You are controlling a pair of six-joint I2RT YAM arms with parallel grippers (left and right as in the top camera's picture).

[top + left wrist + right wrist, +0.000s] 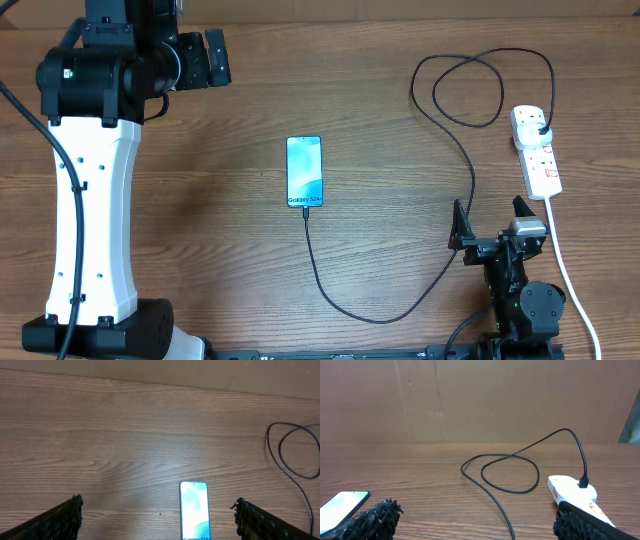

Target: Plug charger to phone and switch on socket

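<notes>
Saw left tool and right tool both spread wide, empty. Found charger tip lying at bottom edge of phone, seating unclear. Found plug end in socket, well right of phone. Judged cable light and limp, phone slick and fragile. Reckoned on pinching the stiff connector, not the cord.

Brown desk with thin wavy wood lines. Light-blue screen and dark rim on the phone. Thin black charger. White socket with red marks, thick white cord. White-and-black left arm.
</notes>
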